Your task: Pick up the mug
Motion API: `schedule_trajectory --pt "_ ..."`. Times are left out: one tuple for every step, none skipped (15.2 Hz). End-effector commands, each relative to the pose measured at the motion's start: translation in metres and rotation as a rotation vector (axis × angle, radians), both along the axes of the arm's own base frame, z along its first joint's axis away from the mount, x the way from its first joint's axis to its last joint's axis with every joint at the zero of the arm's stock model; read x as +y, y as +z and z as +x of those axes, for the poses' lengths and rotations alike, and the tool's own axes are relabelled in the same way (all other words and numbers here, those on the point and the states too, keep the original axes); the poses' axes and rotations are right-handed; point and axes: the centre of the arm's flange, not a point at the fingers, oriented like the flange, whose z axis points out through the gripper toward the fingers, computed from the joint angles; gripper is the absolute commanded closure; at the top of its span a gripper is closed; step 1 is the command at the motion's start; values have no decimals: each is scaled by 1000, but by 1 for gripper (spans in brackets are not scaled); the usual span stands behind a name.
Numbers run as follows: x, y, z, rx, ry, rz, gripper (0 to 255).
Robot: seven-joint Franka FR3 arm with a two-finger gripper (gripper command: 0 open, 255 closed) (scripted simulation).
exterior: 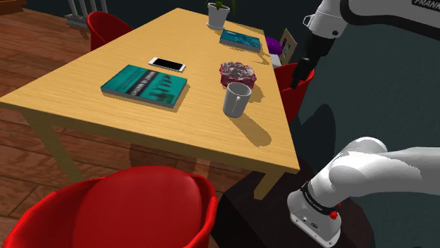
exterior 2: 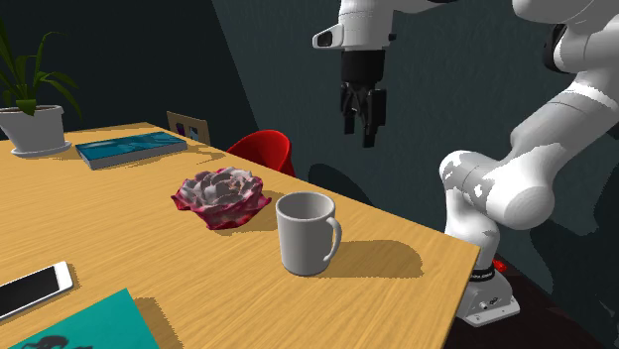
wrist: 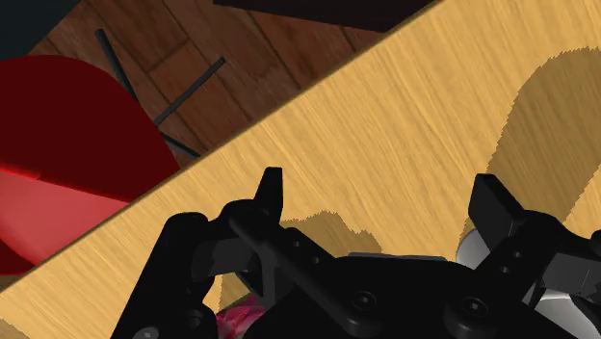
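Observation:
A pale grey mug [exterior: 236, 98] stands upright on the wooden table [exterior: 190, 130], near the edge on the robot's side, its handle turned toward that edge. In the second exterior view the mug [exterior 2: 308, 233] is in front of a red crumpled thing. My black gripper [exterior 2: 364, 124] hangs well above the table edge, higher than the mug and off to the second exterior view's right. In the shoulder view the gripper [exterior: 303, 74] is right of the mug, over a red chair. Through the wrist view the gripper [wrist: 383, 202] is open with nothing between its fingers; a sliver of the mug [wrist: 470, 248] peeks beside one finger.
A pink-red crumpled object [exterior: 237, 72] lies just behind the mug. A teal book [exterior: 144, 84], a phone [exterior: 168, 65], a second book [exterior: 241, 39] and a potted plant [exterior: 218, 14] sit farther along. Red chairs [exterior: 127, 211] [exterior: 292, 81] flank the table.

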Motion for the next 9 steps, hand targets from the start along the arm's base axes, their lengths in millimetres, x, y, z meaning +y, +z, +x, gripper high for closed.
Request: schedule_trajectory --pt "0 0 0 0 0 0 0" --pt "8 -4 9 1 -4 6 0" --pt "16 -7 19 3 -7 13 0" --pt "24 -11 28 4 -11 19 0" --pt "31 -14 37 5 -15 26 0" --pt "39 -17 47 6 -18 32 0" --pt "47 -21 56 8 -22 39 0" --pt "55 -24 66 9 -25 45 0" --pt "63 -27 75 10 -29 52 0"
